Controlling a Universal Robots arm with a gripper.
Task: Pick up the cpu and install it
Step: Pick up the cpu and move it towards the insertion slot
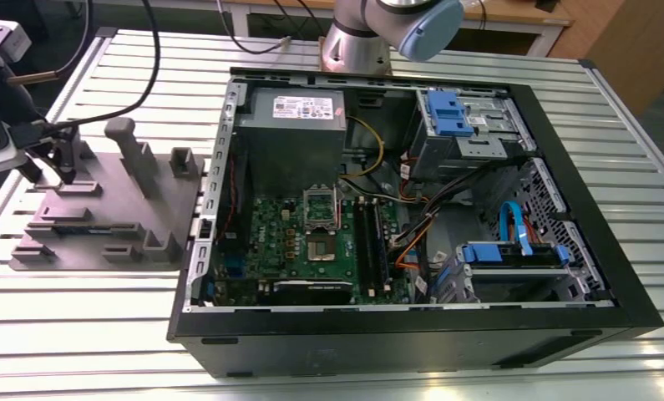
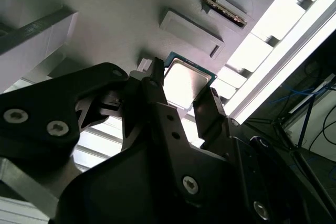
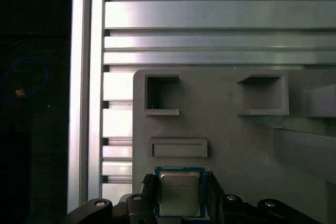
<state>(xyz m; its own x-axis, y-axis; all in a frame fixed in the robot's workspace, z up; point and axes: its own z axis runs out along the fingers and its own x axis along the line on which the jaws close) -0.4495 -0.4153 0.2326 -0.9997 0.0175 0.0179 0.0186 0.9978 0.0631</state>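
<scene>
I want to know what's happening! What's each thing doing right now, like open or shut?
cpu, held over the grey fixture plate.
end effector, low, gripping the cpu.
computer case, open, insides showing.
motherboard socket, open, empty.

Exterior view looks down on the desk (image 1: 87, 334), far from the tool (image 1: 48, 174); both wrist views sit close behind the tool, sharing the cpu (image 3: 179, 192) and fixture plate (image 3: 236, 145)

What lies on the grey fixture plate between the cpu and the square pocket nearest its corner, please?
In the first wrist view, a low oblong frame lies between the cpu and that square pocket; the fixture plate is otherwise bare there.
</scene>
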